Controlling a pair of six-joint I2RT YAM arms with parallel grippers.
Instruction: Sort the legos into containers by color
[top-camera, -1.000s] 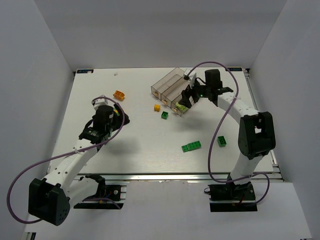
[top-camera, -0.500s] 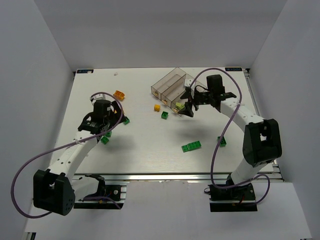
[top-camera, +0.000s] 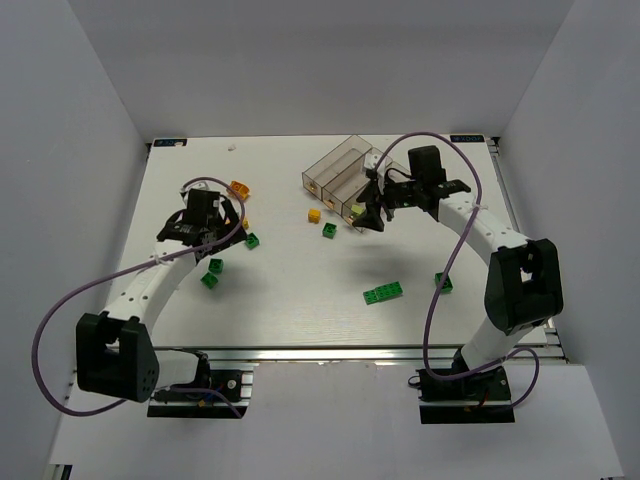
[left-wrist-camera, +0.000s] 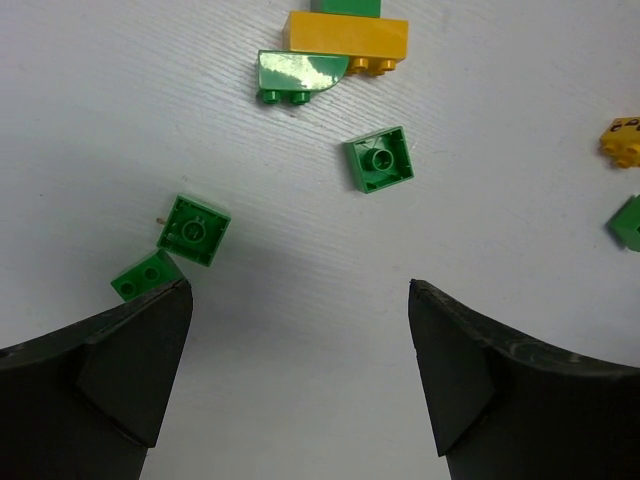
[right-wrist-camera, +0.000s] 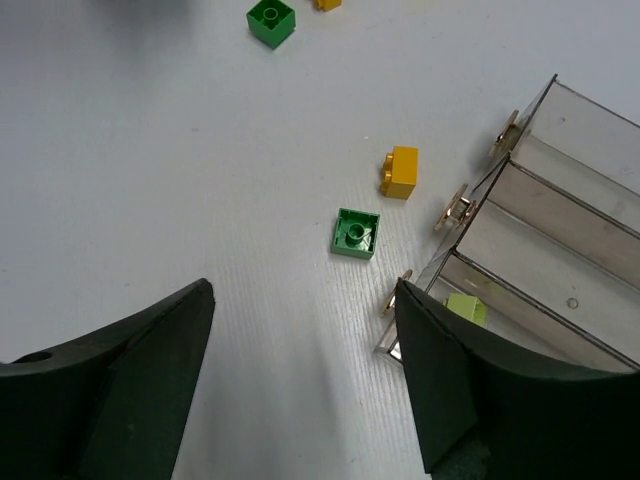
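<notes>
Left gripper (left-wrist-camera: 300, 300) gapes wide and empty above green legos (left-wrist-camera: 380, 160) scattered on the desk (left-wrist-camera: 500, 120); right gripper (right-wrist-camera: 300, 295) hangs open, holding nothing, just beside the containers (right-wrist-camera: 560, 250); a pale yellow-green brick (right-wrist-camera: 465, 308) lies in the end bin nearest it.

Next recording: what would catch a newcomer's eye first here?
The stepped clear containers at the far middle of the table stand out, one pale yellow-green brick lying in the bin on the right arm's side. Green and orange legos dot the white top, a long green plate alone near the front. The left claw hangs open and empty over green bricks, the right claw likewise by the containers' near ends.
</notes>
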